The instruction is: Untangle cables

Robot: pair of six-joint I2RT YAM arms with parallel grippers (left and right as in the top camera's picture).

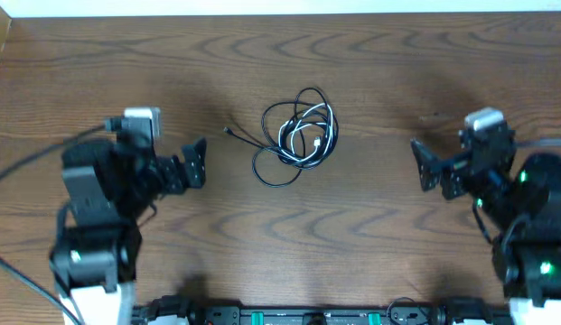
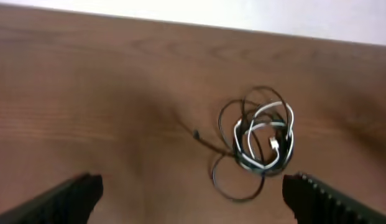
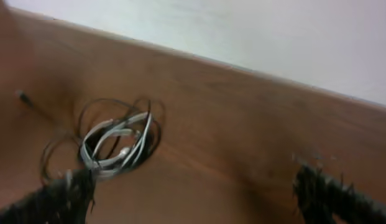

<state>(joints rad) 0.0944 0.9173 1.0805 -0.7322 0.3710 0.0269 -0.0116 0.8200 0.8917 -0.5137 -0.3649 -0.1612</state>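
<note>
**Overhead and wrist views, read from the robot side outward.** Nearest the robot, a dark base rail [image 1: 307, 316] with green lights runs along the edge of the brown wood-grain table [image 1: 352, 244].

Further out, level with the cables [image 1: 298, 135] and well apart from them, are the two arms. The left gripper [image 1: 199, 163] is to the left of the cables and the right gripper [image 1: 421, 165] to their right, each pointing inward at them. The jaws of both are spread wide and hold nothing.

- **Left wrist view:** the dark fingers [image 2: 68, 199] sit in the lower corners. The cables [image 2: 261, 143] lie on the table beyond them, nearer the finger at the lower right.
- **Right wrist view (blurred):** the cables [image 3: 115, 140] lie just beyond the finger [image 3: 56, 199] at the lower left of the view.

The cables rest mid-table as one loose coil, touched by neither gripper. The black cables [image 1: 259, 167] form the larger loops. The white cable [image 2: 291, 127] is coiled inside them and overlaps them. One black end with a small plug [image 1: 229, 132] trails out of the coil toward the left gripper and sticks up off the table.

Farthest out, beyond the cables, the table ends at a pale strip [image 1: 280, 7].
</note>
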